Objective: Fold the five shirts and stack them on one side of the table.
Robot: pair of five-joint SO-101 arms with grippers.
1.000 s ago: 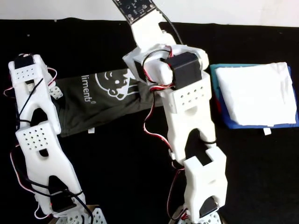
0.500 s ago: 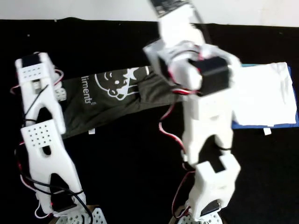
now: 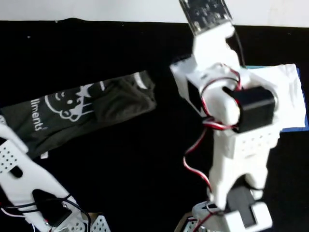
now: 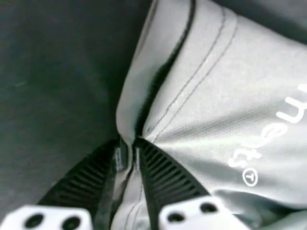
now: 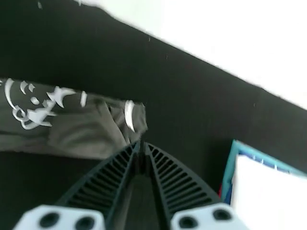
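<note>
Seen from above, a dark grey shirt (image 3: pixel 91 113) with a white cartoon print lies folded into a long strip on the black table (image 3: pixel 120 188), running from the left edge up toward the middle. The left arm (image 3: pixel 24 179) sits low at the left corner, beside the shirt's left end. On the far right, a white folded shirt (image 3: pixel 287 92) tops a stack, with a blue shirt (image 3: pixel 295 128) showing beneath its near edge. The right gripper hangs between the stack and the dark grey shirt's right end.

From the left wrist, the left gripper (image 4: pixel 127 149) pinches a raised fold of the dark grey shirt between its ribbed black fingers (image 4: pixel 158 175). The cloth puckers at the tips and a hem with double stitching runs away from them. White lettering shows on the fabric, and the table lies just beside the shirt's edge.

From the right wrist, the right gripper (image 5: pixel 142 147) has its fingers pressed together with nothing between them, above bare table. The end of the dark grey shirt lies beyond the tips. The corner of the stack shows to one side, with the blue edge around the white shirt. A white wall (image 5: pixel 230 38) rises behind the table.
</note>
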